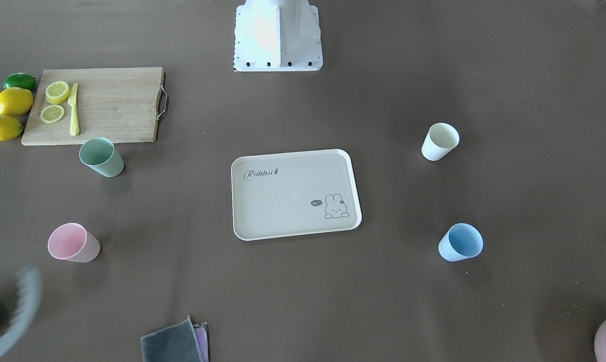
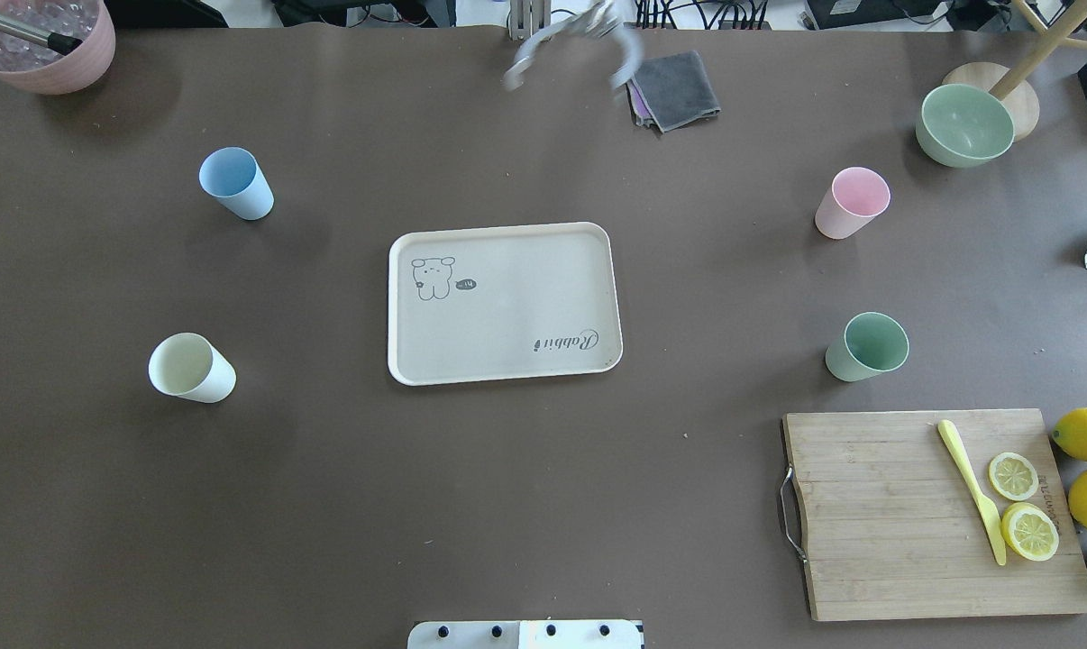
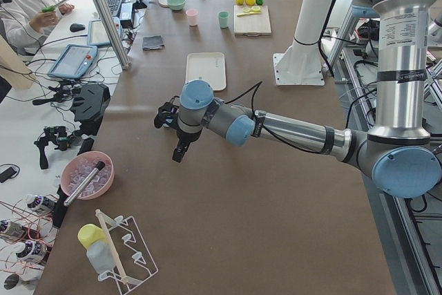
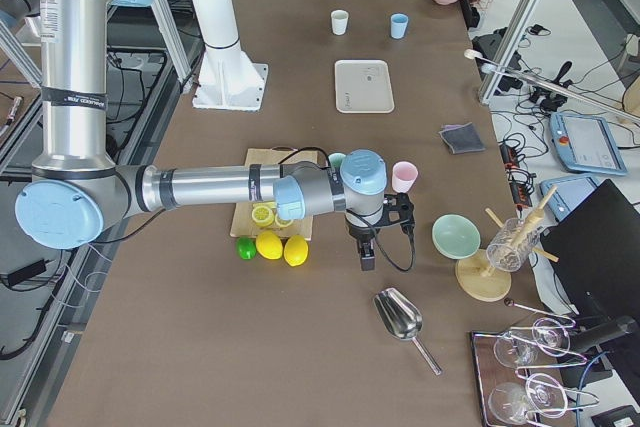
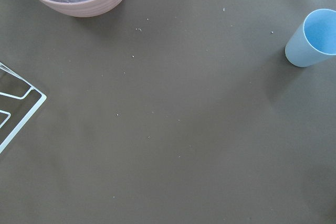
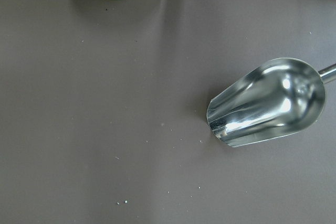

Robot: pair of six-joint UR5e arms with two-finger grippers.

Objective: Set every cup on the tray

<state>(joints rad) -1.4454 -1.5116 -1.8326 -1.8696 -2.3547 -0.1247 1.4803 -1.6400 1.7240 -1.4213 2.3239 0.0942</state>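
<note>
The beige tray (image 1: 288, 201) (image 2: 507, 306) lies at the table's middle with nothing on it. Four cups stand upright on the table around it: sage green (image 1: 102, 157) (image 2: 868, 346), cream white (image 1: 440, 141) (image 2: 192, 367), pale pink (image 1: 73, 243) (image 2: 853, 202) and light blue (image 1: 461, 242) (image 2: 235, 183) (image 5: 313, 38). My left gripper (image 3: 177, 148) hovers over the table's left end, beyond the blue cup. My right gripper (image 4: 367, 252) hovers at the right end, near the lemons. I cannot tell whether either gripper is open or shut. The wrist views show no fingers.
A wooden cutting board (image 1: 112, 105) holds lemon slices and a yellow knife, with lemons and a lime beside it. A green bowl (image 2: 964, 124), a pink bowl of ice (image 2: 43, 45), a grey cloth (image 2: 674, 88) and a metal scoop (image 6: 268, 103) lie near the table's edges.
</note>
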